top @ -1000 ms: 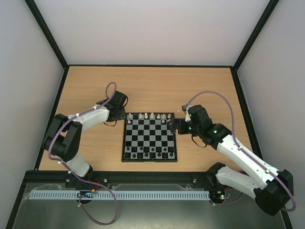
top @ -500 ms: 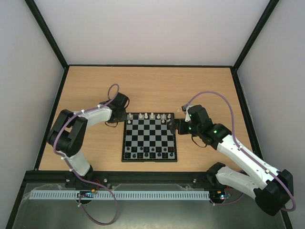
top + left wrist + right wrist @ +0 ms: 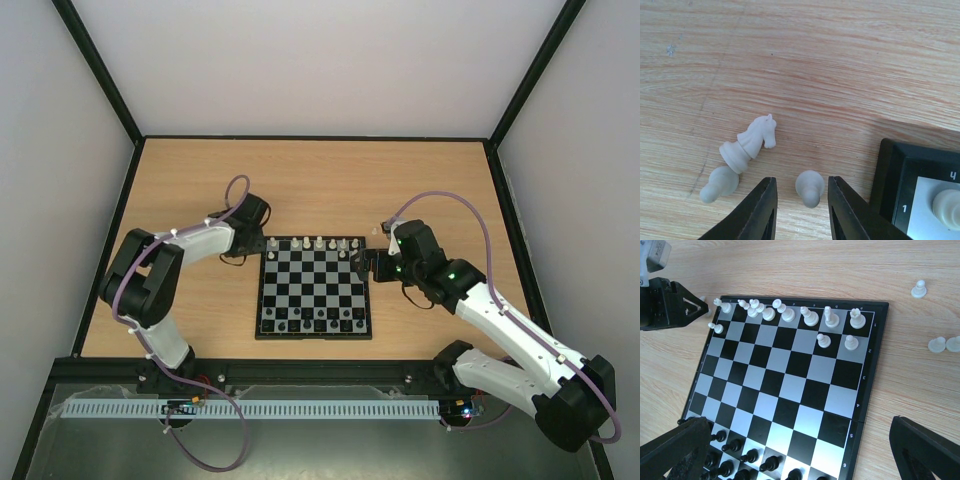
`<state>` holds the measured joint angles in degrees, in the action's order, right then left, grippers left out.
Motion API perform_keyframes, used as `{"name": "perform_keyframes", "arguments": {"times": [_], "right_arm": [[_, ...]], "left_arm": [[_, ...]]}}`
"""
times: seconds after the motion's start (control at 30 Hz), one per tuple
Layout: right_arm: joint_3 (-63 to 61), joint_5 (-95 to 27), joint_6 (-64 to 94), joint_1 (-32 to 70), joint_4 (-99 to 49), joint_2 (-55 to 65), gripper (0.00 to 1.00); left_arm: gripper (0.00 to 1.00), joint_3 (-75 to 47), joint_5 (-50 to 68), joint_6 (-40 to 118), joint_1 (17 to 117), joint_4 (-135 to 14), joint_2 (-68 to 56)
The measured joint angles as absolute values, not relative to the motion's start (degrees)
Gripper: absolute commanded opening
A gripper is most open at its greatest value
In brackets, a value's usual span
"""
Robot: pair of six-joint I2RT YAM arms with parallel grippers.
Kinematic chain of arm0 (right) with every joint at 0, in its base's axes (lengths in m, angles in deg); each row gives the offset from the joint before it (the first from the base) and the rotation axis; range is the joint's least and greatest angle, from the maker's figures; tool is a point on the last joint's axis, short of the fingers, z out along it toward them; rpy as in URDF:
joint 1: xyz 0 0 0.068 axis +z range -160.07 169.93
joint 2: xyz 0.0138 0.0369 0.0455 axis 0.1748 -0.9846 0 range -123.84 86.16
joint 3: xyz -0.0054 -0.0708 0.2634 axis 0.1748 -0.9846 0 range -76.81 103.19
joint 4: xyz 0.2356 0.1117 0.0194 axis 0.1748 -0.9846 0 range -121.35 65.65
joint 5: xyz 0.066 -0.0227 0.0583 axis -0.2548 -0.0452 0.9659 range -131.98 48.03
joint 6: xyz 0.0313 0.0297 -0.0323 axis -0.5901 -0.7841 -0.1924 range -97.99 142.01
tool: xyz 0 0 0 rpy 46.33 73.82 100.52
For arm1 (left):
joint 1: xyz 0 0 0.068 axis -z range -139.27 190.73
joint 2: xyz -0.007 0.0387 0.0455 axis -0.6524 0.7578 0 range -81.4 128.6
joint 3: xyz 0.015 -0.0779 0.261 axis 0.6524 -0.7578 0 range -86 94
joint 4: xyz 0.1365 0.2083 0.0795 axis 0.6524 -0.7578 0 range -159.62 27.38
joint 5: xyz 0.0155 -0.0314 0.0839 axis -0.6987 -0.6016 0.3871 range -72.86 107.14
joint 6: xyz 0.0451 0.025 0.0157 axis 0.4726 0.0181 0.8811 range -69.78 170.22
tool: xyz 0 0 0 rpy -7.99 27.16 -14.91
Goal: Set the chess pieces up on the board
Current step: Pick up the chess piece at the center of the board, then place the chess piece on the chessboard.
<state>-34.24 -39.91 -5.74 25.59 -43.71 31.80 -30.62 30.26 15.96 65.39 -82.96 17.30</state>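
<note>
- We saw the left claw [image 3: 801,182] low over the pale wooden tabletop [image 3: 840,60], its two black fingers [image 3: 760,212] parted, not pressed together. It sat just off a corner of the flat chessboard [image 3: 888,170], which has black and light-grey squares and a black border.
- A tiny whitish plastic pawn [image 3: 809,188] sat between those fingers, nearer the right one. A strip of wood showed on each side of it, so the claw pinched nothing. We could not tell whether it stood or lay.
- Just left of the claw lay a whitish knight [image 3: 751,141], tipped on its side. A second pawn [image 3: 719,184] lay just beside the knight's base, outside the left finger.
- The right claw [image 3: 797,440] was spread as wide as it goes and held nothing. In the overhead view it hung at the board's right edge.
- On the board, a row of whitish pieces [image 3: 787,314] lined the far edge. A few whitish pawns [image 3: 823,340] stood one rank in front of it.
- Small black pieces [image 3: 747,460] stood along the near edge, between the right claw's fingers in its own camera.
- Three loose pawns waited on the wood off the board's right side — one alone [image 3: 918,289] and two close together [image 3: 936,344], all well apart from the right claw.
</note>
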Motion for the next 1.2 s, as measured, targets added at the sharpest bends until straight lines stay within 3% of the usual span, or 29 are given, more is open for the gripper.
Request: {"name": "perform_keyframes", "arguments": {"times": [0.27,0.4,0.83,1.2], "right_arm": [[-34.3,-39.9,-5.7,25.6,-43.7,31.8,0.99],[-34.3,-39.8,-5.7,25.6,-43.7,31.8,0.99],[-34.4,-39.7,-5.7,25.6,-43.7,31.9,0.99],[-34.4,-40.1,-5.8,25.6,-43.7,32.7,0.99]], "left_arm": [[0.08,-29.5,30.7,16.4,65.0,-82.9,18.2],[0.04,-29.3,30.7,16.5,65.0,-82.8,18.5],[0.05,-28.1,30.6,16.6,66.7,-89.3,10.9],[0.07,-15.8,30.2,16.8,78.5,-96.6,7.9]]}}
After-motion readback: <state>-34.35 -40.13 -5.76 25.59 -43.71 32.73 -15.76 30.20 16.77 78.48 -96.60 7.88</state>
